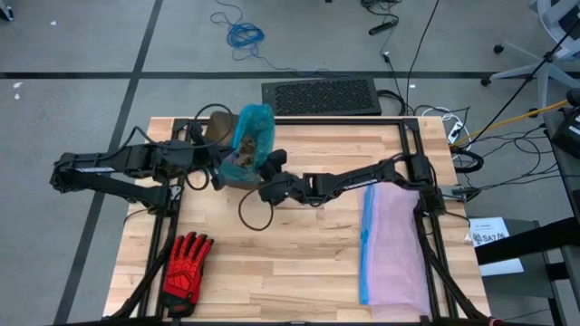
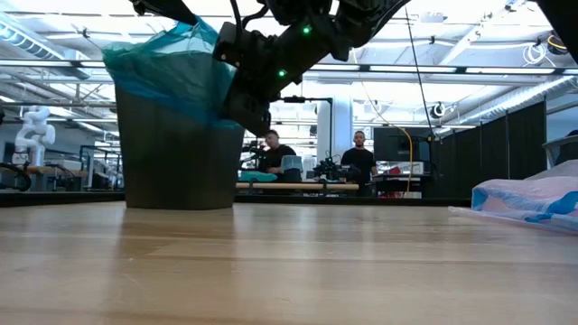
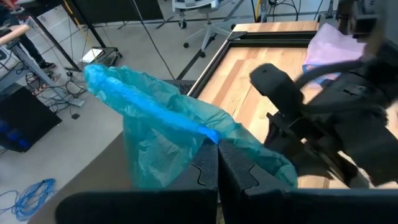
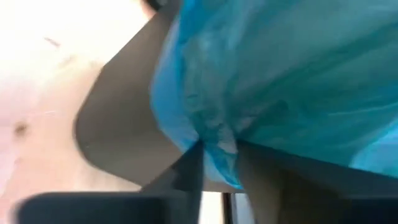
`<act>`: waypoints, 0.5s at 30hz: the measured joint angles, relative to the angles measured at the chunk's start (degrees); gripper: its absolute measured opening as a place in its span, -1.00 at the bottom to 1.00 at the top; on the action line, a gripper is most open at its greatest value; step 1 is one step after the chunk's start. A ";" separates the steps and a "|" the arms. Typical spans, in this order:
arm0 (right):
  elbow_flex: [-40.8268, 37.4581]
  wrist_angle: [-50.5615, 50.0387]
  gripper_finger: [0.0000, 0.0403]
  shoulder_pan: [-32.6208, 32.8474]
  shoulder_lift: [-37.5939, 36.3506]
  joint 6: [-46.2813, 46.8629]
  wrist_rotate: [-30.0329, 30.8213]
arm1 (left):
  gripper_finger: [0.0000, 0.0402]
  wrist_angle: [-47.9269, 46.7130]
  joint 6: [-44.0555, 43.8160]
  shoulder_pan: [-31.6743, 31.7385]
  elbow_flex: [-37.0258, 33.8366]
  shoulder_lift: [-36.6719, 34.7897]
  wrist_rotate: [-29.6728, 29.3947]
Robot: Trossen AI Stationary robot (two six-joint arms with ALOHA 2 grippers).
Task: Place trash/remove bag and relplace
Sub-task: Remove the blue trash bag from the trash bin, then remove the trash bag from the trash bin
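Thin, crinkled teal bag point(image 1: 255, 128) drapes the dark rectangular bin point(image 2: 176, 149) at the wooden counter's point(image 1: 290, 254) far left. Left hand point(image 3: 217, 163) and right hand point(image 4: 217, 163) each pinch its rim.

Grey floor point(image 1: 82, 54) around wooden table point(image 1: 290, 263). Beyond table's far edge: black mat point(image 1: 321, 95), blue cable coil point(image 1: 243, 34). Behind table in low view: ceiling strip lights point(image 2: 470, 68), two seated people point(image 2: 316, 155) at desk.
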 joint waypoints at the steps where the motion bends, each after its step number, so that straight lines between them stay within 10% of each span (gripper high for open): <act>1: 0.00 0.46 -0.80 -0.17 0.00 -0.63 -0.77 | -1.00 -0.01 0.00 0.00 0.00 0.00 0.00; 15: 2.74 -0.96 -1.00 7.32 0.35 -9.18 6.25 | -1.00 -0.64 0.00 -0.02 0.00 0.00 0.00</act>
